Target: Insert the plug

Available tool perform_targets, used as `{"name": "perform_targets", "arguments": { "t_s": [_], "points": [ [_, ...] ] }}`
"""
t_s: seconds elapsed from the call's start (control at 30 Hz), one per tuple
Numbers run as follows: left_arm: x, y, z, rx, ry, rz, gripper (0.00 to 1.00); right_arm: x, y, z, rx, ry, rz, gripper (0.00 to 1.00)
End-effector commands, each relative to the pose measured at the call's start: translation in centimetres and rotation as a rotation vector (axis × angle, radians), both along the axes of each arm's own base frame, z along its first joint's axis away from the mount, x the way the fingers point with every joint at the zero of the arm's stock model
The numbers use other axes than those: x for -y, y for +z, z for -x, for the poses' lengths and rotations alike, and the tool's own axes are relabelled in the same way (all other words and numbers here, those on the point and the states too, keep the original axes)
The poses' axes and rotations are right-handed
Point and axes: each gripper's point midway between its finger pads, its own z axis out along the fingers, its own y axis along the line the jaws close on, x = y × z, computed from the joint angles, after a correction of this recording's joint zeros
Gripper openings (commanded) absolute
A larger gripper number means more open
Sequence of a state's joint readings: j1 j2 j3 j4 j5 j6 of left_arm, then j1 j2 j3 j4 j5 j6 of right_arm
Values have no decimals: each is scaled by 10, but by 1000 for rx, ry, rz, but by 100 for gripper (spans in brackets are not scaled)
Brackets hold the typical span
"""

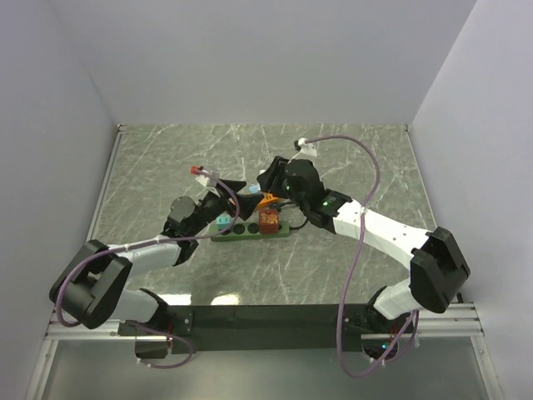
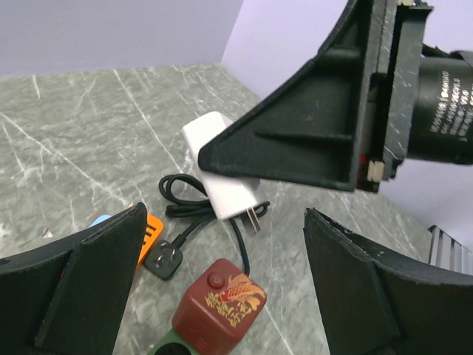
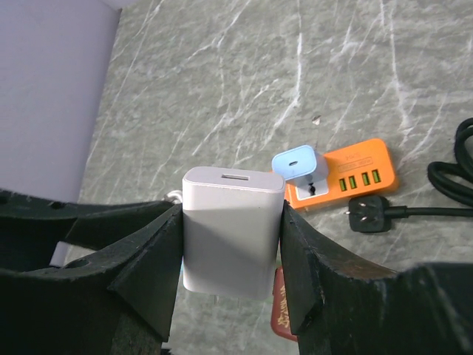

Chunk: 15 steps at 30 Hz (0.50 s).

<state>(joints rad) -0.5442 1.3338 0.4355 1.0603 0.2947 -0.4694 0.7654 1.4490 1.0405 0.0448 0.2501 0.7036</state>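
My right gripper (image 3: pixel 233 218) is shut on a white charger plug (image 3: pixel 233 237), gripped by its sides with its USB end up; it hangs clear of the table, prongs down. In the left wrist view the charger (image 2: pixel 222 166) hangs above a coiled black cable. A green power strip (image 1: pixel 246 232) lies mid-table with a red-brown cube adapter (image 2: pixel 220 305) plugged into it. My left gripper (image 2: pixel 225 222) is open and empty, high above the strip. In the top view the right gripper (image 1: pixel 271 179) is behind the strip and the left gripper (image 1: pixel 236 198) beside it.
An orange USB strip (image 3: pixel 347 174) with a light-blue adapter (image 3: pixel 298 167) on it lies behind the green strip. A loose black plug (image 3: pixel 368 217) and its black cable (image 2: pixel 185 198) lie next to it. White walls enclose the table.
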Motion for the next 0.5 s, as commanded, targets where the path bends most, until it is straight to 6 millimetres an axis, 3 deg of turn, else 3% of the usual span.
{"name": "perform_targets", "arguments": {
  "t_s": [0.0,0.33,0.47],
  "points": [
    [10,32,0,74,-37,82,93,-7,33,4,65,0,-92,0],
    [19,34,-8,72,-45,107,88,-21,40,17,69,60,-118,0],
    [25,33,-14,62,-60,96,62,-26,38,23,68,92,-120,0]
  ]
}}
